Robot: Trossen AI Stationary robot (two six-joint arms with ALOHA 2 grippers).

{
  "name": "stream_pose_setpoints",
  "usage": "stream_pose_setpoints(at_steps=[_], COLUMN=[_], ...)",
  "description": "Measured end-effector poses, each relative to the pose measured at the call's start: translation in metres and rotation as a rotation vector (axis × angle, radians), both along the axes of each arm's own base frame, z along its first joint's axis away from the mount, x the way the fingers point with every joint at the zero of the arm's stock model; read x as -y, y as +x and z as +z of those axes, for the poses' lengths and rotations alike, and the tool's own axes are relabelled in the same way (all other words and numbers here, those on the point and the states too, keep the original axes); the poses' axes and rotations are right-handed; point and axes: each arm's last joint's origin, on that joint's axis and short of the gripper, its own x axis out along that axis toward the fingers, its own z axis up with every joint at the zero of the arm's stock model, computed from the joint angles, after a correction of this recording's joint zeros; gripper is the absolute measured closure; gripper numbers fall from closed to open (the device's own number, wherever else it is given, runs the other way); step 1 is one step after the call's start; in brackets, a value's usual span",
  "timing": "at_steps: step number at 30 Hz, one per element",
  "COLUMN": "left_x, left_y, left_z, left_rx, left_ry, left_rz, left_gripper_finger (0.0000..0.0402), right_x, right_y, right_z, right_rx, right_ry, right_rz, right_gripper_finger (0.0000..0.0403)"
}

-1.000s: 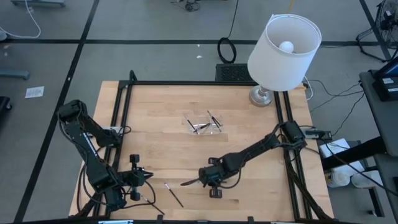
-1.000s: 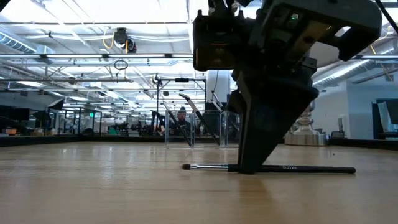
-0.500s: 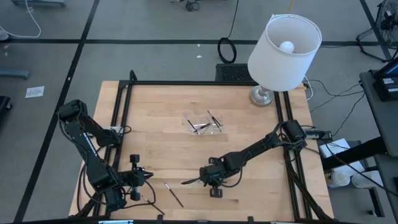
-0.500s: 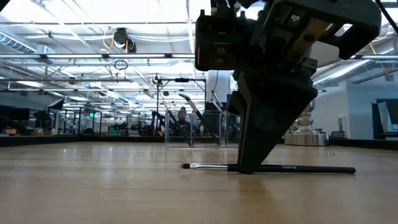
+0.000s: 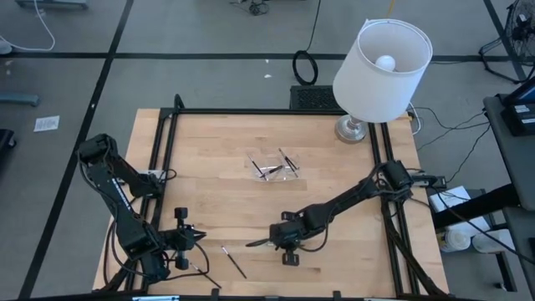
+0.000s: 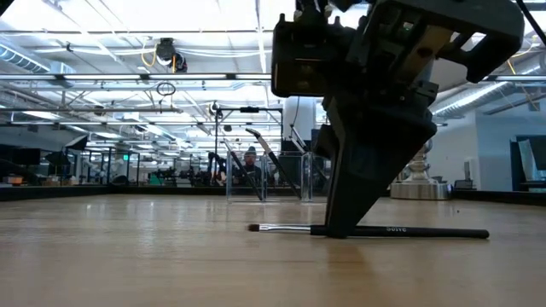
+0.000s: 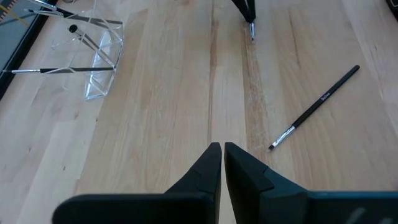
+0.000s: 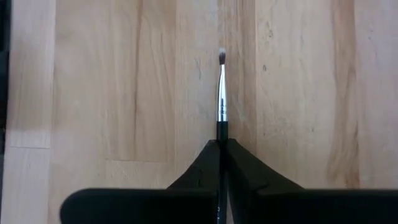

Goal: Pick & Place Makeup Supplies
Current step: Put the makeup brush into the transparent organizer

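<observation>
The makeup supplies are thin dark brushes with silvery ferrules. My right gripper (image 5: 272,241) is low near the table's near middle and is shut on one brush (image 6: 409,231). This brush lies level at table height, its bristle tip (image 8: 222,59) pointing toward the table's left. A second brush (image 5: 233,262) lies flat on the wood, also seen as the loose brush (image 7: 314,107) in the left wrist view. Several more brushes lean inside the clear tray (image 5: 274,165). My left gripper (image 5: 199,236) is shut on nothing at the near left. My right gripper pinches the brush between its two fingers on the dark handle (image 8: 219,134), just behind the silvery ferrule. The fingers (image 6: 341,217) come from above, pointing down with a slant, and lie across the brush. The brush stays level; it rests on the table.
A white-shaded lamp (image 5: 380,63) stands with its base (image 5: 351,130) at the far right corner. A black frame rail (image 5: 167,150) runs around the table. Bare wood lies between the tray and both grippers.
My right gripper's wrist has leaned slightly toward the table's right. Its fingertips and the brush have stayed where they were.
</observation>
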Motion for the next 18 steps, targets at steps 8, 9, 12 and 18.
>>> stream_pose_setpoints(at_steps=[8, 9, 12, 18], left_x=[0.000, 0.000, 0.000, 0.000], left_y=[0.000, 0.000, 0.000, 0.000], left_z=[0.000, 0.000, 0.000, 0.000], left_rx=[0.001, 0.001, 0.001, 0.001], left_ry=[-0.002, -0.002, -0.003, -0.004], left_rz=[0.002, 0.002, 0.002, 0.001], left_gripper_finger=[0.0371, 0.0371, 0.0371, 0.0371], right_x=[-0.003, -0.001, -0.001, 0.000], right_y=[-0.001, -0.001, -0.004, -0.005], right_z=[0.044, 0.050, 0.063, 0.074], right_rx=[0.181, 0.200, 0.224, 0.267], right_ry=[-0.026, -0.033, -0.039, -0.057], right_rz=[-0.024, -0.033, -0.038, -0.033], right_gripper_finger=[0.0399, 0.0398, 0.0399, 0.0400])
